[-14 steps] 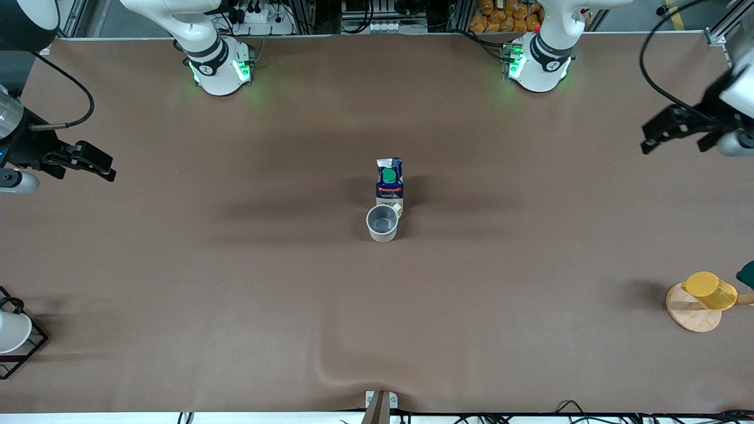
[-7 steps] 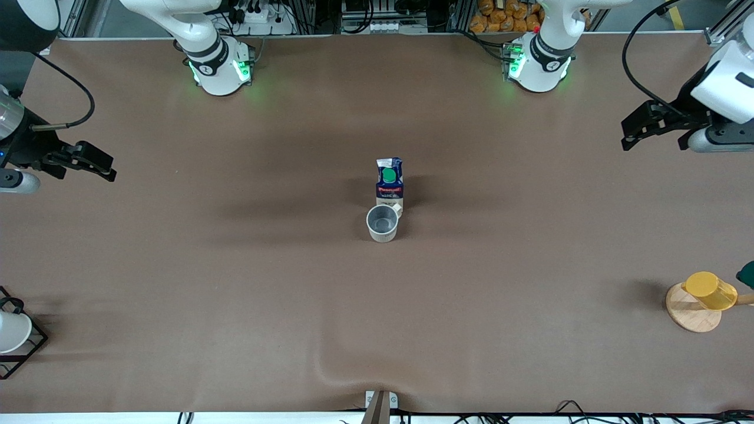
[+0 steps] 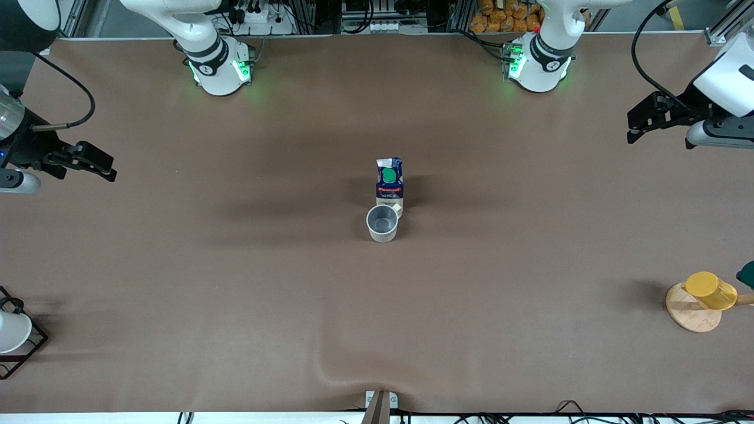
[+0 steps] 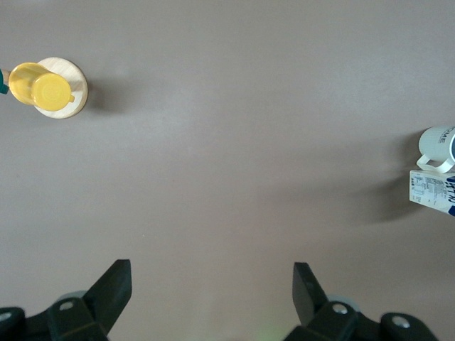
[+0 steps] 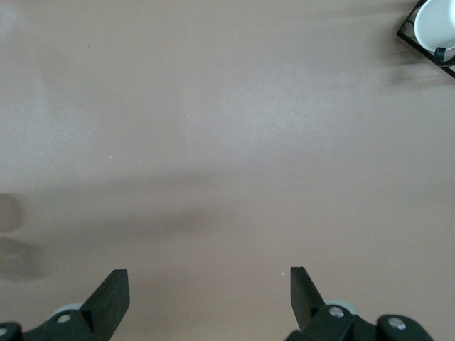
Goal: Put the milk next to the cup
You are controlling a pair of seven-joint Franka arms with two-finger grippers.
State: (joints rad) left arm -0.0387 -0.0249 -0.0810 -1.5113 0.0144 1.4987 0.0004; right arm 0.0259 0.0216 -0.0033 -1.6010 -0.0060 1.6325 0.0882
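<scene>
1. Across the brown tabletop (image 3: 235, 294), both arms are drawn out to the ends: the left gripper (image 3: 639, 125) hangs over the left arm's end and the right gripper (image 3: 97, 165) over the right arm's end, each well apart from the task's things at mid-table.
2. Well away from either gripper, the milk (image 3: 389, 179) stands upright just beside the cup (image 3: 382, 223), the carton farther from the front camera than the mug and seemingly touching its handle. By that lie, the placing looks done.
3. Both grippers are released and carry nothing; each wrist view shows its fingers (image 4: 114, 288) spread wide over bare tabletop, with the right gripper (image 5: 206, 298) likewise empty.
4. The step in hand, as I judge it, is retreat and rest. Doing it well means keeping each arm high and out at its own end, with no sweep over the middle that could clip the tall, narrow carton.
5. Nearer the left gripper than the middle sit a yellow cup (image 3: 711, 290) on a wooden coaster (image 3: 689, 315); a white cup (image 3: 10, 331) in a black wire rack (image 3: 32, 347) is toward the right gripper's end. Neither needs touching.
</scene>
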